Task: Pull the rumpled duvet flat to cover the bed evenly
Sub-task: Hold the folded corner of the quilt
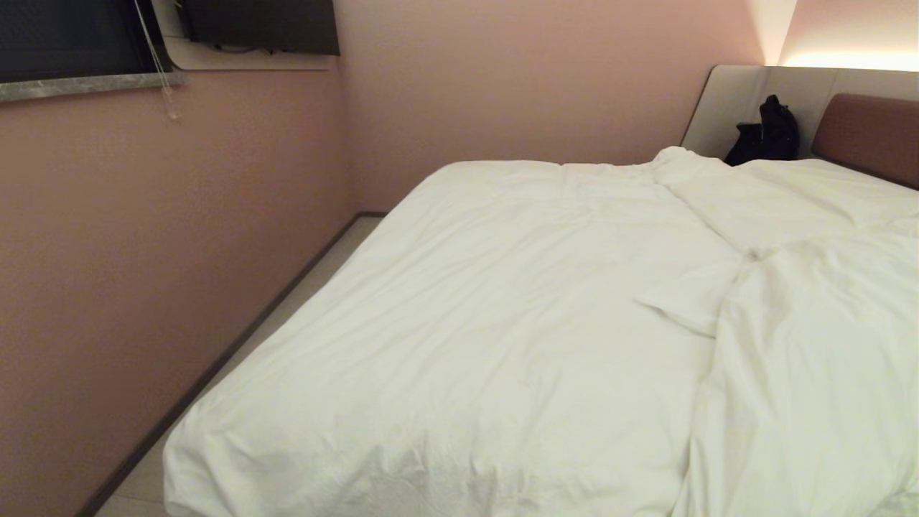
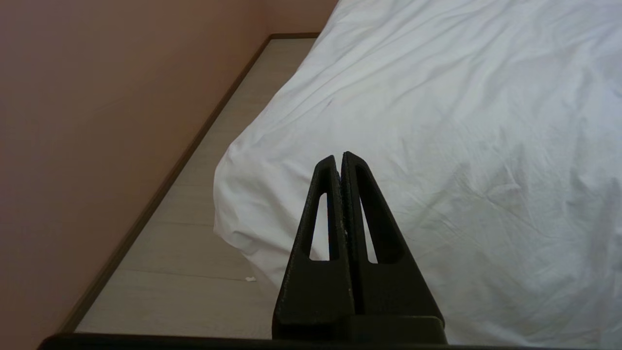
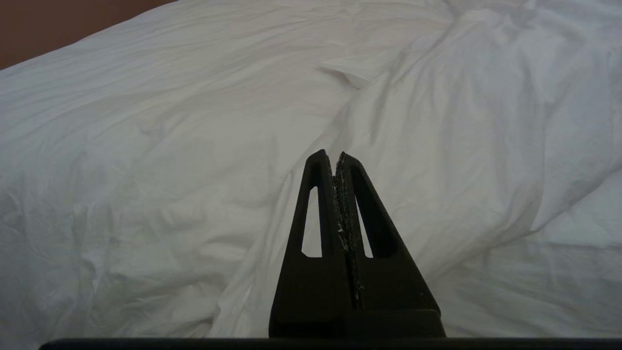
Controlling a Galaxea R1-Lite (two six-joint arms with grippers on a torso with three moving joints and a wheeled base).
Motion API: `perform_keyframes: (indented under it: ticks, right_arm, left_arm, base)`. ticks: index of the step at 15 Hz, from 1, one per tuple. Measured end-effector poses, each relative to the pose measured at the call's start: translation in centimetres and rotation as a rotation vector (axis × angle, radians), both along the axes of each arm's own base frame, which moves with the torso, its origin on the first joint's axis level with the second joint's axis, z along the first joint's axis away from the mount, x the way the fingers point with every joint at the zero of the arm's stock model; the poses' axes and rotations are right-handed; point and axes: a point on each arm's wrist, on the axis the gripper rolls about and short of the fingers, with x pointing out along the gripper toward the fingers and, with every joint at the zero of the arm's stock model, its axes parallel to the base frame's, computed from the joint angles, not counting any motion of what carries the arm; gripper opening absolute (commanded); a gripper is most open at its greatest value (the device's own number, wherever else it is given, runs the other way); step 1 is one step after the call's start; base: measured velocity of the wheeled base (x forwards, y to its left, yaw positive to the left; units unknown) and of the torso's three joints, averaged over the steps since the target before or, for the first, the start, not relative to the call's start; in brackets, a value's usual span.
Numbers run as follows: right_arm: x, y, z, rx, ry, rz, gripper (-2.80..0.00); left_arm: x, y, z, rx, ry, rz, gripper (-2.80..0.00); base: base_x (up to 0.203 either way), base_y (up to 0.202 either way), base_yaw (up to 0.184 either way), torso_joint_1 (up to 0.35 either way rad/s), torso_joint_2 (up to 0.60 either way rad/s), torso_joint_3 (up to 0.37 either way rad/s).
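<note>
Waiting at the foot of the bed [image 1: 865,129], the robot is not yet touching anything, so by my reading the job is sitting at its very first step: picking a spot to grab. The duvet [image 1: 811,359] is lying bunched over the right half of the head frame, its folded edge running down from the centre toward the lower right, while the left half seems to be showing only flatter white cloth that is draping over the near corner. The next move is probably calling for a reach to that folded edge and a pull leftward across the mattress. Neither arm is appearing in the head frame. The left gripper [image 2: 340,158] is hanging with fingers pressed together and empty, pointing at the bed's near corner beside the floor strip [image 2: 194,233] in the left of its frame. The right gripper [image 3: 335,155] is likewise clamped on nothing, aiming at the fold in mid-frame
</note>
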Motion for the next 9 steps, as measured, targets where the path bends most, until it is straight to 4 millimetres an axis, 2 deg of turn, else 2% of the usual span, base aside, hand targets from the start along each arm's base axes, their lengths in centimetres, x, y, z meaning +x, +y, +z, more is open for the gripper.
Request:
perform_keyframes:
  ticks: [9]
  right_arm:
    - [0.0,0.0,0.0,0.0,0.0,0.0,-2.8]
  left_arm:
    - [0.0,-0.01,-0.01,0.0,0.001,-0.006,-2.8]
  base:
    - [0.0,0.0,0.0,0.0,0.0,0.0]
